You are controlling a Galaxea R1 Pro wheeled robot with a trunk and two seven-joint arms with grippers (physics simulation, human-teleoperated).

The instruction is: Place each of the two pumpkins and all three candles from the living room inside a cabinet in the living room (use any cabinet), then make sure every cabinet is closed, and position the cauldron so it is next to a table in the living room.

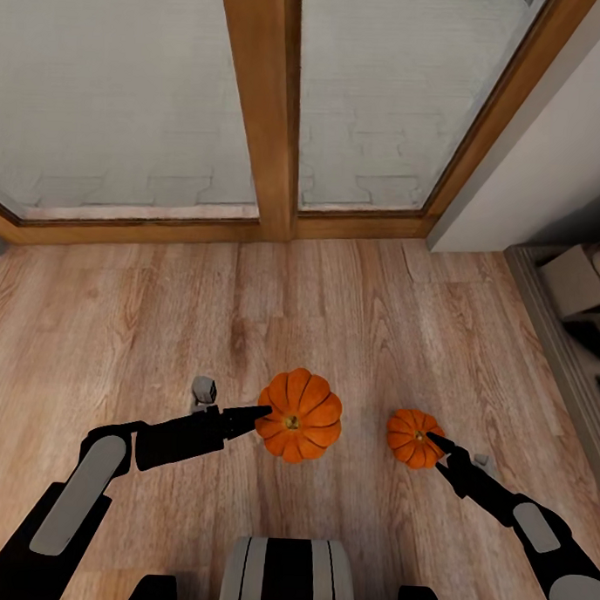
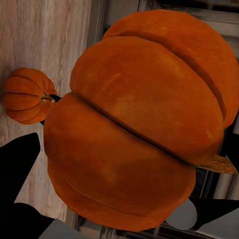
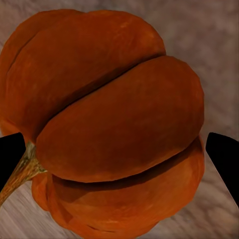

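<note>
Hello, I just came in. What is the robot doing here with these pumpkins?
The robot has one pumpkin at each gripper. The left gripper is closed around the larger pumpkin, and the right gripper grips the smaller pumpkin. Both are above the wood floor near a window.

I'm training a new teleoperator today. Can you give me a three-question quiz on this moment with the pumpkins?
1. True or false: the larger orange ribbed pumpkin is at the left gripper.
2. The smaller orange pumpkin is at which gripper? A) left B) right C) neither
3. Fill in: both pumpkins are over the light ____ plank floor.

Key: 1 true; 2 B; 3 wood.
</note>
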